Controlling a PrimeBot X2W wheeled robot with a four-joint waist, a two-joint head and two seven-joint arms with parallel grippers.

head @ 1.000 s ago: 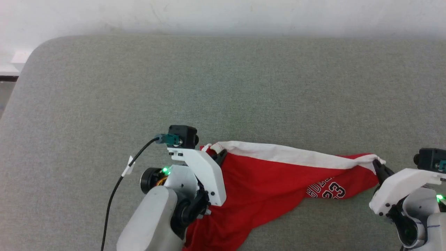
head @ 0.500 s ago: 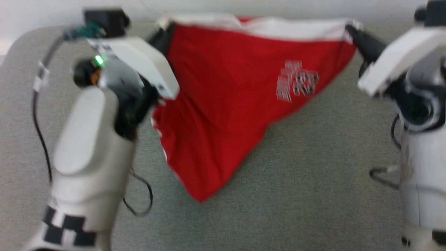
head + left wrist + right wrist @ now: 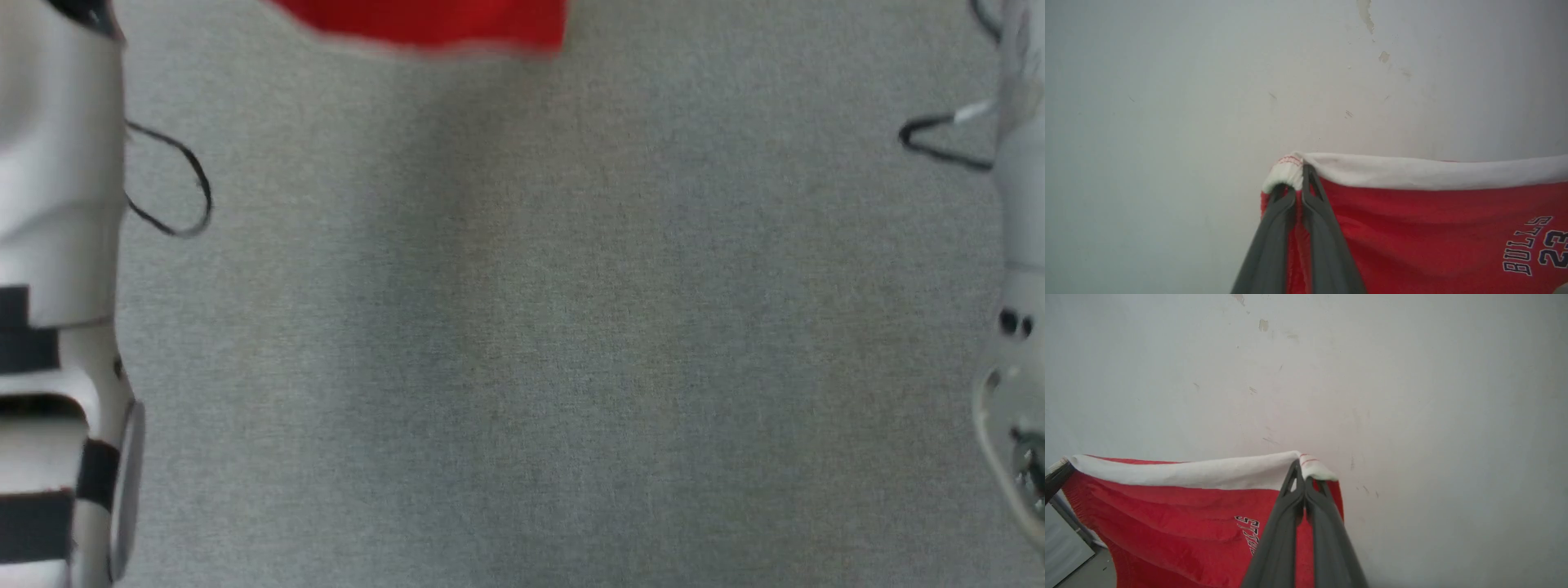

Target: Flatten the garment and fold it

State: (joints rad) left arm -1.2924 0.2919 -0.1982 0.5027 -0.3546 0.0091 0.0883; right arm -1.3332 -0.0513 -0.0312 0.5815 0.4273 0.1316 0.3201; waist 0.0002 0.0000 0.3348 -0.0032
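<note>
Pale wall, red shorts (white band), "BULLS 23" print

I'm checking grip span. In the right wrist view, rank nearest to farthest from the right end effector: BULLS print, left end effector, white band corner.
1. White band corner: pinched in the right end effector.
2. BULLS print: lower left, on the garment.
3. Left end effector: far left, at the band's other end.
</note>
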